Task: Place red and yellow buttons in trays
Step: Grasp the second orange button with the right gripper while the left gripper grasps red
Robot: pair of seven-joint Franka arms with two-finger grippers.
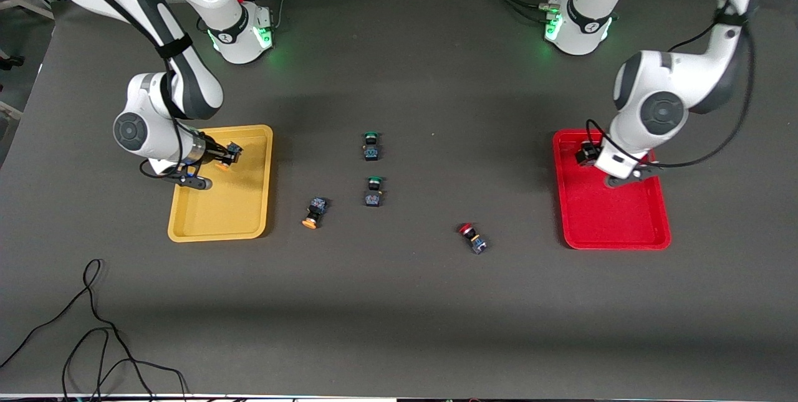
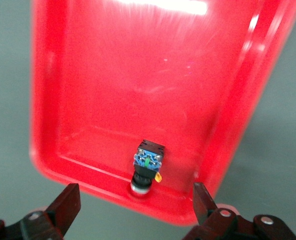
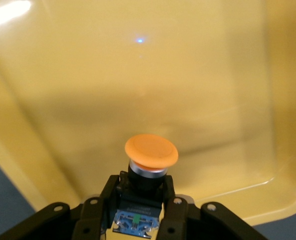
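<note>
My right gripper [image 1: 229, 154] is shut on a yellow-capped button [image 3: 150, 151] and holds it just above the floor of the yellow tray [image 1: 218, 215], which fills the right wrist view [image 3: 138, 75]. My left gripper [image 1: 589, 154] is open and empty over the corner of the red tray [image 1: 614, 221] nearest the robots. A dark-bodied button [image 2: 148, 167] lies in that tray [image 2: 138, 75], its cap against the rim, between my open fingertips [image 2: 68, 202]. A second yellow button [image 1: 315, 212] and a red button [image 1: 472, 238] lie on the table between the trays.
Two green-capped buttons [image 1: 371, 145] [image 1: 374, 191] lie mid-table, farther from the front camera than the loose yellow and red ones. Black cables [image 1: 93, 333] trail across the near corner at the right arm's end of the table.
</note>
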